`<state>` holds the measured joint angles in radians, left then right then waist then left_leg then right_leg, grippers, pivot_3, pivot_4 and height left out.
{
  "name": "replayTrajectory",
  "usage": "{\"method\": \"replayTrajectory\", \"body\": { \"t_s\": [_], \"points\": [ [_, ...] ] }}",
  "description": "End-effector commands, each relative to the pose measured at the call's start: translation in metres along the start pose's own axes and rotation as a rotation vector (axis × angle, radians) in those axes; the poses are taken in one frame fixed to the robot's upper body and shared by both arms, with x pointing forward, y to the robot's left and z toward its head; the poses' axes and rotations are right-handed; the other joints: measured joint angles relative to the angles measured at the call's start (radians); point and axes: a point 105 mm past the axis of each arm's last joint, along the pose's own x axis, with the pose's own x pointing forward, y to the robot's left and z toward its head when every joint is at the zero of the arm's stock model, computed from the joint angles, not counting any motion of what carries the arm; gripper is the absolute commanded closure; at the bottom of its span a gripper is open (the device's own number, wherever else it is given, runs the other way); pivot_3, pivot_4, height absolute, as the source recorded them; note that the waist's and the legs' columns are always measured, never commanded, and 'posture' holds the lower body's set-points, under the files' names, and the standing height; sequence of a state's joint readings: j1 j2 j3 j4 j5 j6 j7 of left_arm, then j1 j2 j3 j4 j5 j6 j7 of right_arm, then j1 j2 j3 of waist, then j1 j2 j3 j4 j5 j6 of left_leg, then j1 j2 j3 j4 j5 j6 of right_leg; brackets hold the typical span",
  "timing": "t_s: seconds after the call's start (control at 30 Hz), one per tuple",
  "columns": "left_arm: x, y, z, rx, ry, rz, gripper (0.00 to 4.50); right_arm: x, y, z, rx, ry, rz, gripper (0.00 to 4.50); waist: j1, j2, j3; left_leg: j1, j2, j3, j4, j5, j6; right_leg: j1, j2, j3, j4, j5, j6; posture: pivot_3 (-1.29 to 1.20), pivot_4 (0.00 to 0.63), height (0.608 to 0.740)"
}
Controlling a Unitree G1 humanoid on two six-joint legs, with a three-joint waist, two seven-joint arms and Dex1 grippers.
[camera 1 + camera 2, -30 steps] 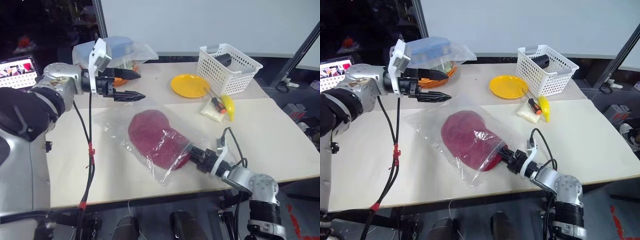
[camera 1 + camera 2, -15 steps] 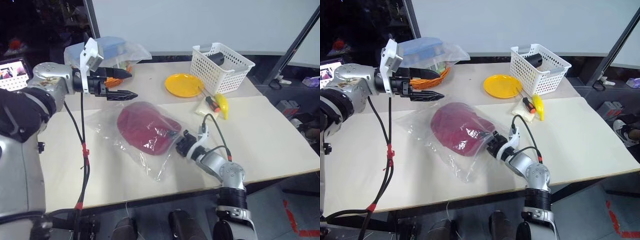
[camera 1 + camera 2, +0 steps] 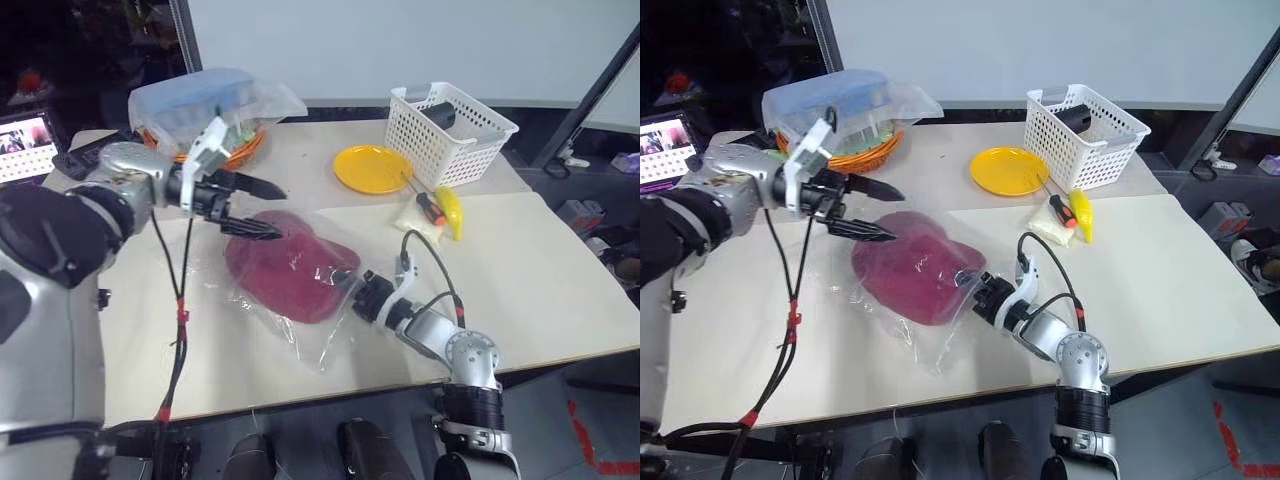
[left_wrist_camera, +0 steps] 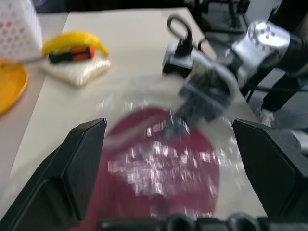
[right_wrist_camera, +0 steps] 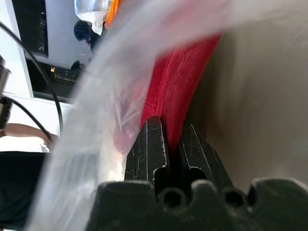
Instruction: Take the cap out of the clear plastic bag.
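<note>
While the right gripper [image 3: 980, 295] has its jaws clamped on the edge of the dark red fabric cap [image 3: 910, 270], the cap lies inside the clear crinkly plastic bag [image 3: 925, 345] on the pale counter [image 3: 1160, 260]. Left gripper [image 3: 875, 208] hovers at the cap's far side, jaws spread wide, gripping nothing. Beyond the cap: round yellow plate [image 3: 1008, 170], white slotted basket [image 3: 1087, 122].
</note>
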<state>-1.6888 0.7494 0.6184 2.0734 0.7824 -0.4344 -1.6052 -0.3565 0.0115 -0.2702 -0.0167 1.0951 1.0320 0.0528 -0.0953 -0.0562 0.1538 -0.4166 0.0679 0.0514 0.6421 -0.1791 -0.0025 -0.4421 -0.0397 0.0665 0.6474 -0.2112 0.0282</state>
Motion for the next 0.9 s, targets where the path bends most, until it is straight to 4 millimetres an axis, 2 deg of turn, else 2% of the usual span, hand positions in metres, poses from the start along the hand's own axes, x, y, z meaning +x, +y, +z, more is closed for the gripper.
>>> {"method": "replayTrajectory", "body": {
  "t_s": [0.03, 0.17, 0.37, 0.47, 0.5, 0.57, 0.63, 0.73, 0.83, 0.9],
  "points": [
    [0.0, -0.003, 0.002, 0.012, -0.009, -0.012, 0.0, -0.006, -0.016, -0.006, 0.009, 0.018, -0.083, 4.46, 0.01, 0.0, 0.0, 0.0, 0.0, 0.0, 0.0, 0.0, 0.0, 0.001, -0.001, -0.001, 0.0, 0.0, 0.0, 0.0, 0.15, 0.74],
    [0.002, -0.001, 0.006, 0.004, -0.028, -0.004, 0.0, -0.006, -0.014, -0.006, 0.003, 0.017, -0.083, 4.46, 0.023, 0.0, 0.0, 0.0, -0.001, 0.0, 0.0, 0.0, 0.0, 0.001, -0.002, -0.001, -0.001, 0.0, 0.0, 0.0, 0.15, 0.74],
    [0.003, 0.011, 0.002, 0.038, -0.06, 0.12, 0.0, -0.008, -0.015, -0.002, -0.005, 0.015, -0.083, 4.46, 0.025, 0.0, 0.0, 0.001, 0.0, 0.0, 0.0, 0.0, 0.0, 0.001, -0.002, -0.001, 0.0, 0.0, 0.0, 0.0, 0.15, 0.74],
    [-0.005, 0.033, 0.007, 0.023, -0.223, 0.367, 0.0, -0.007, -0.015, 0.0, -0.006, 0.009, -0.081, 4.46, 0.026, 0.0, 0.0, 0.0, 0.0, 0.0, 0.0, 0.0, 0.0, 0.001, -0.002, -0.001, 0.0, 0.0, 0.0, 0.0, 0.15, 0.74],
    [-0.015, 0.042, 0.004, 0.052, -0.291, 0.512, 0.0, -0.007, -0.014, 0.001, -0.006, 0.007, -0.081, 4.46, 0.027, 0.0, 0.0, 0.0, 0.0, 0.0, 0.0, 0.0, 0.0, 0.001, -0.002, -0.001, 0.0, 0.0, 0.0, 0.0, 0.15, 0.74],
    [-0.039, 0.046, -0.007, 0.226, -0.348, 0.786, 0.0, -0.007, -0.014, 0.002, -0.007, 0.001, -0.08, 4.46, 0.024, 0.002, -0.001, 0.002, 0.0, 0.001, 0.0, 0.0, 0.0, 0.002, -0.003, -0.001, 0.0, 0.0, 0.0, 0.0, 0.15, 0.74],
    [-0.062, 0.041, -0.013, 0.363, -0.396, 1.002, 0.0, -0.006, -0.015, 0.004, -0.007, -0.005, -0.08, 4.46, 0.024, 0.002, -0.001, 0.003, 0.001, 0.002, 0.0, 0.0, 0.0, 0.002, -0.003, -0.001, 0.0, 0.0, 0.0, 0.0, 0.15, 0.74],
    [-0.113, 0.03, -0.027, 0.431, -0.46, 1.419, 0.0, -0.007, -0.016, 0.007, -0.01, -0.011, -0.084, 4.46, 0.029, 0.001, -0.001, 0.002, 0.001, 0.002, 0.0, 0.0, 0.0, 0.001, -0.003, -0.001, 0.0, 0.001, -0.001, 0.0, 0.15, 0.74],
    [-0.134, 0.023, -0.044, 0.44, -0.469, 1.653, 0.0, -0.005, -0.016, 0.009, -0.012, -0.015, -0.086, 4.46, 0.038, 0.001, -0.002, 0.001, 0.0, 0.003, 0.002, 0.0, 0.0, 0.002, -0.005, -0.001, 0.0, 0.003, 0.001, 0.0, 0.15, 0.74],
    [-0.134, 0.021, -0.057, 0.438, -0.458, 1.734, 0.0, -0.004, -0.015, 0.01, -0.016, -0.014, -0.082, 4.46, 0.045, 0.001, -0.002, 0.002, 0.0, 0.006, 0.002, 0.0, 0.0, 0.004, -0.006, -0.001, -0.001, 0.003, 0.003, 0.0, 0.15, 0.74]
  ]
}}
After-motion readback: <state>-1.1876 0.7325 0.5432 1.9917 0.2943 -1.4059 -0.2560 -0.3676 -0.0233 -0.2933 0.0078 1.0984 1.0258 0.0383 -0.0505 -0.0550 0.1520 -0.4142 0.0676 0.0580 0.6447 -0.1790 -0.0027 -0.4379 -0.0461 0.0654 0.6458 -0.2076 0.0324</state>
